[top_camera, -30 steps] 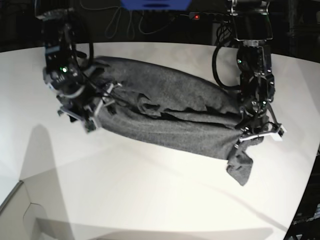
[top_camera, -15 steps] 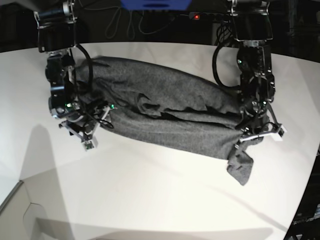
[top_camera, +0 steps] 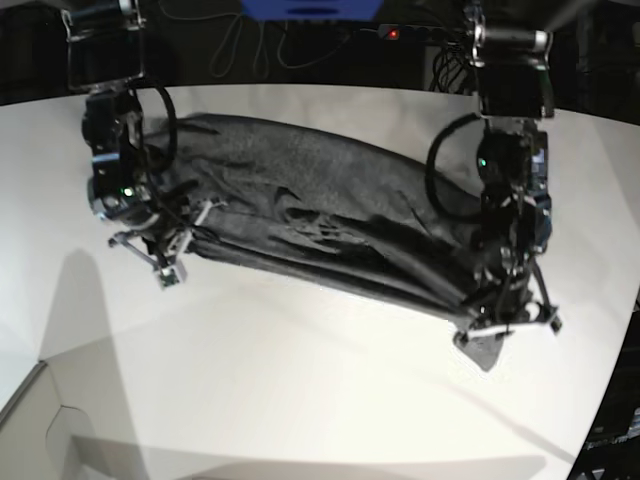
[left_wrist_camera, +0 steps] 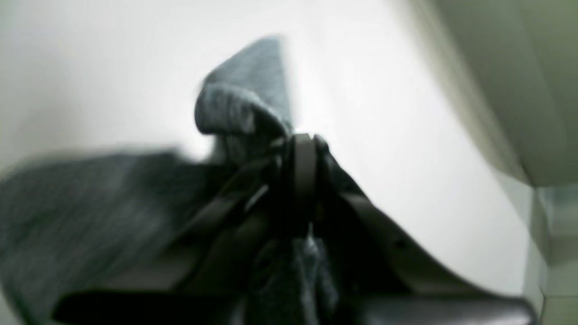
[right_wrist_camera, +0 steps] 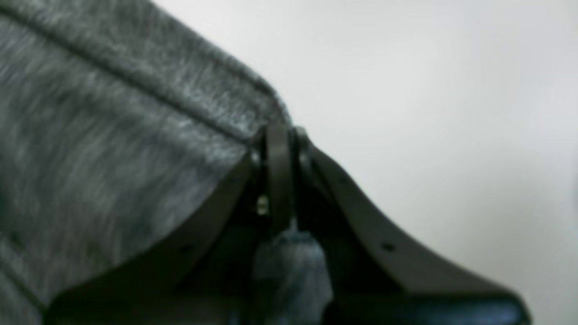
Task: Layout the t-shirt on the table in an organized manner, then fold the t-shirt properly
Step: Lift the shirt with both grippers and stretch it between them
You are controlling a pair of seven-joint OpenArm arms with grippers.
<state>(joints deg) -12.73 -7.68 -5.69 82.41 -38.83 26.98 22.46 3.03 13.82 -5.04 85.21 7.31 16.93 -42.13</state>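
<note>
The dark grey t-shirt (top_camera: 320, 210) stretches in a long band across the white table (top_camera: 300, 400), with creases running from one gripper to the other. In the base view my right gripper (top_camera: 168, 252) is on the left, shut on the shirt's left end. The right wrist view shows its fingertips (right_wrist_camera: 277, 144) pressed together on the hemmed edge of the t-shirt (right_wrist_camera: 113, 135). My left gripper (top_camera: 505, 318) is shut on the shirt's right end, where a small flap hangs below. In the blurred left wrist view, a fold of the t-shirt (left_wrist_camera: 244, 104) sticks out past the left gripper (left_wrist_camera: 302, 140).
A blue object (top_camera: 310, 8), cables and a red light (top_camera: 394, 34) sit in the dark beyond the table's far edge. The table's curved edge (top_camera: 30, 390) runs along the front left, and its rim (left_wrist_camera: 487, 135) shows near the left gripper.
My right gripper has shut on the shirt's left end. The left gripper has moved forward with its end, and the shirt is now pulled tighter between them.
</note>
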